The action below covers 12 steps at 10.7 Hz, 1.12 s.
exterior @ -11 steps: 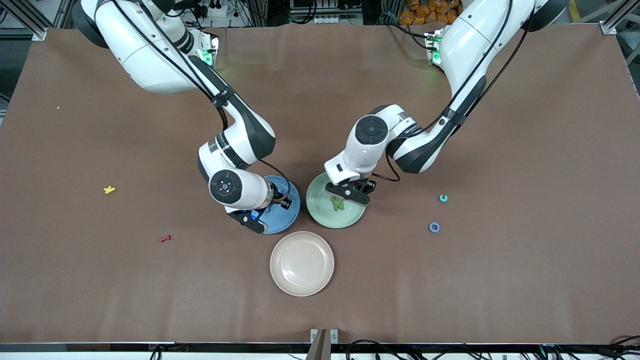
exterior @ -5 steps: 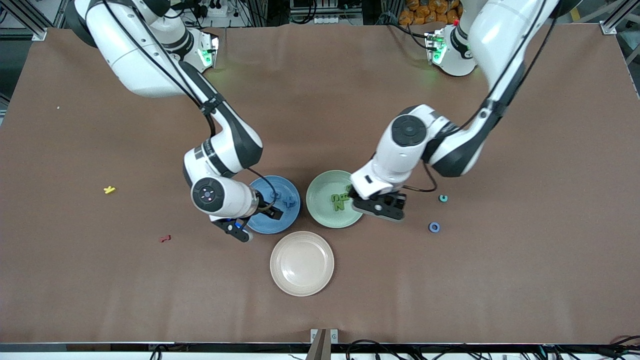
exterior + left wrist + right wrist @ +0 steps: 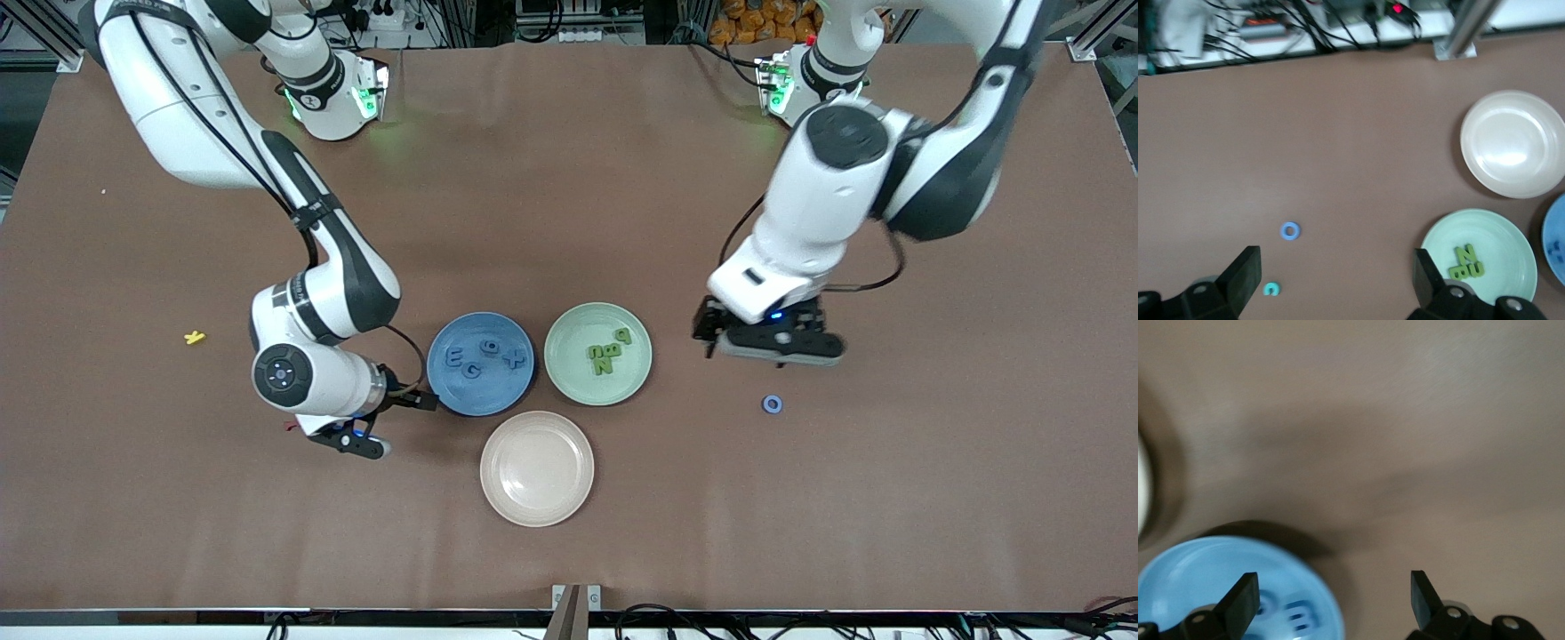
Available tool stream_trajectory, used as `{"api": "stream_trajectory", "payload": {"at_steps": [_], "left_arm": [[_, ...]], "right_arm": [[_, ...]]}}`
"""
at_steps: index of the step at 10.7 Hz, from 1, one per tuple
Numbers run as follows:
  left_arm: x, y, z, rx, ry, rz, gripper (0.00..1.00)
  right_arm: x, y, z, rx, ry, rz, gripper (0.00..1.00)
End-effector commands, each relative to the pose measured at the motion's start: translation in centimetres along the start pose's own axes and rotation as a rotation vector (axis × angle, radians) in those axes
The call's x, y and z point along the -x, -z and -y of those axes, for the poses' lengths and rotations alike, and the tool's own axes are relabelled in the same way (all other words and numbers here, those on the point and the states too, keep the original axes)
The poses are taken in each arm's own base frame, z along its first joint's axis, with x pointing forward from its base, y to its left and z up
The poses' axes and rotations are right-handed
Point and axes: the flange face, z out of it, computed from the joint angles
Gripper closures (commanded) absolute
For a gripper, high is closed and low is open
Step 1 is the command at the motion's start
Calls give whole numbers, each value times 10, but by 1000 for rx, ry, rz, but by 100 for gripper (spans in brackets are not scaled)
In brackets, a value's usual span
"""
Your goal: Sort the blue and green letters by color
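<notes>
While the right gripper [image 3: 356,438] partly hides the red letter, both grippers gape empty; left gripper [image 3: 772,345] hovers above brown table [image 3: 569,551], hiding the teal ring.

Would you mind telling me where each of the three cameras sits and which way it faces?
Front view: high across the table, facing both arms; the left gripper and right gripper show.
Left wrist view: on the left wrist, looking down past open fingers at the green plate and cream plate.
Right wrist view: on the right wrist, open fingers over the blue plate.
Front and left wrist views share the blue ring.
</notes>
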Motion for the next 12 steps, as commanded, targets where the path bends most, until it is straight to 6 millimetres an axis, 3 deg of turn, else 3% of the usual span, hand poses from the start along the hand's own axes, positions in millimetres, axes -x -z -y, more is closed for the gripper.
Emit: {"api": "stream_trajectory", "payload": {"at_steps": [1, 2, 4, 6, 8, 10, 12], "left_arm": [[1, 66, 62, -10, 137, 0, 0], [5, 85, 79, -34, 167, 18, 0], [9, 106, 90, -66, 185, 48, 0], [8, 125, 116, -98, 229, 86, 0], [9, 140, 138, -107, 199, 117, 0], [14, 164, 178, -70, 195, 106, 0], [21, 172, 205, -72, 170, 138, 0]], "right_arm": [[-2, 35, -37, 81, 100, -10, 0], [8, 54, -45, 95, 139, -27, 0], [15, 80, -91, 108, 168, -28, 0], [47, 109, -122, 117, 230, -31, 0], [78, 143, -142, 109, 272, -47, 0], [86, 173, -166, 51, 322, -34, 0], [102, 211, -176, 44, 346, -65, 0]]}}
